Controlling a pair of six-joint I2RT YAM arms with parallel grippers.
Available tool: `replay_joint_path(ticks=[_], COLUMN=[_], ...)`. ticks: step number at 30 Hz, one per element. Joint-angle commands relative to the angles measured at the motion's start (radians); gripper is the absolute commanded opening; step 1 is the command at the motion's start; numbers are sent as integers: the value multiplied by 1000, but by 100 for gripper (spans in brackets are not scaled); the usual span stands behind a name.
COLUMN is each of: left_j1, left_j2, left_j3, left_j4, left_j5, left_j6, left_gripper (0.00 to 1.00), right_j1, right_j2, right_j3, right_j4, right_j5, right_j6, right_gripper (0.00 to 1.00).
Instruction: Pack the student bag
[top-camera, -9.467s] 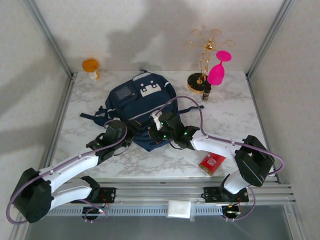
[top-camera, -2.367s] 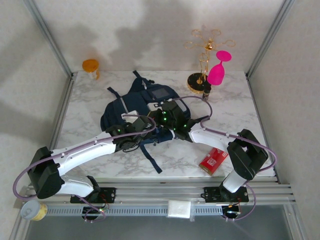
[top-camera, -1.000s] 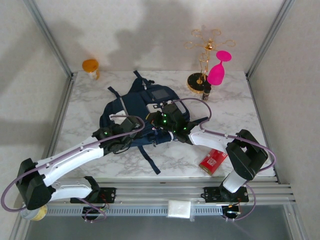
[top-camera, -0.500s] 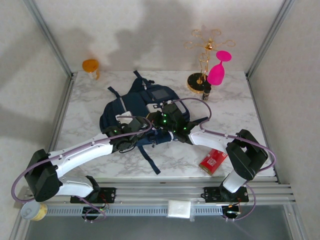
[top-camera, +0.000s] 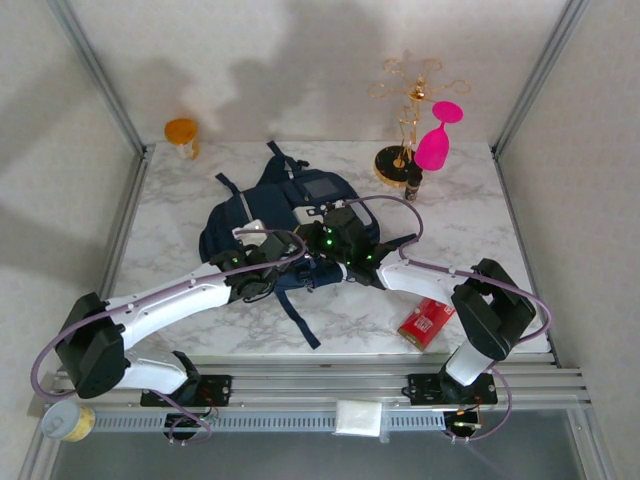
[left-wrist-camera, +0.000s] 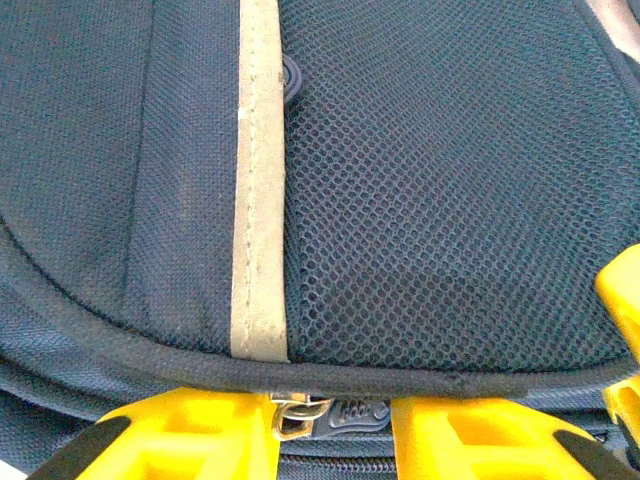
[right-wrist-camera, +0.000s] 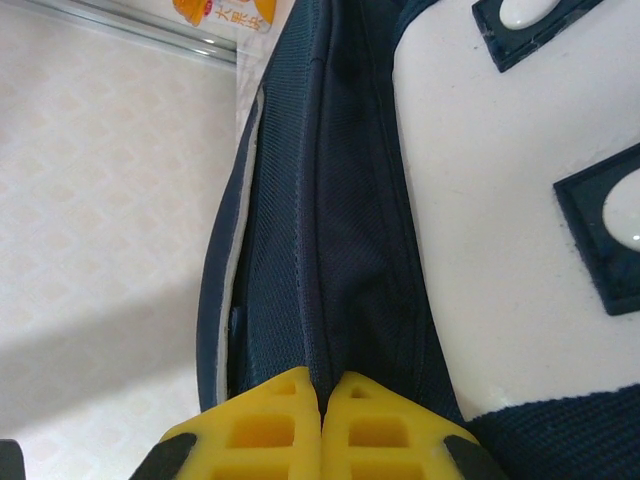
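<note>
On the table (top-camera: 480, 230), student bag (top-camera: 235, 222), fold pinched in right gripper (right-wrist-camera: 322, 395)

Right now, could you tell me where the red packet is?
Top view: the red packet lies near the table's front-right edge, beside the right arm, right of the student bag.

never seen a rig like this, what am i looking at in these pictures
Two robot arms stand at the near edge of a marble table. One picture looks down from above; the other two come from cameras on each wrist, so the yellow shapes are gripper fingers. On the table lie a student bag, a red packet, a pink glass and a gold stand. The right gripper is shut, apparently pinching a fold of the bag. The left gripper is open, a zip pull between its fingers.
</note>
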Motion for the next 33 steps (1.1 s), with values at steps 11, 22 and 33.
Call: replay_joint_path(ticks=[11,22,33], left_j1=[30,27,55], left_j2=[31,-123,-222], left_j3=[-12,-55,-38], left_j4=[84,40,-193], left_j5=[-289,-140,81], left_j6=[-558,-344,-70], left_gripper=[11,0,0], right_j1=[43,-2,-62], right_j2=[-23,-53,-107], right_j3=[29,38,87], right_j4=[98,35,-144], right_j5=[-36,-70,-160], right_j6=[-28,-65,-204], right_gripper=[0,0,0])
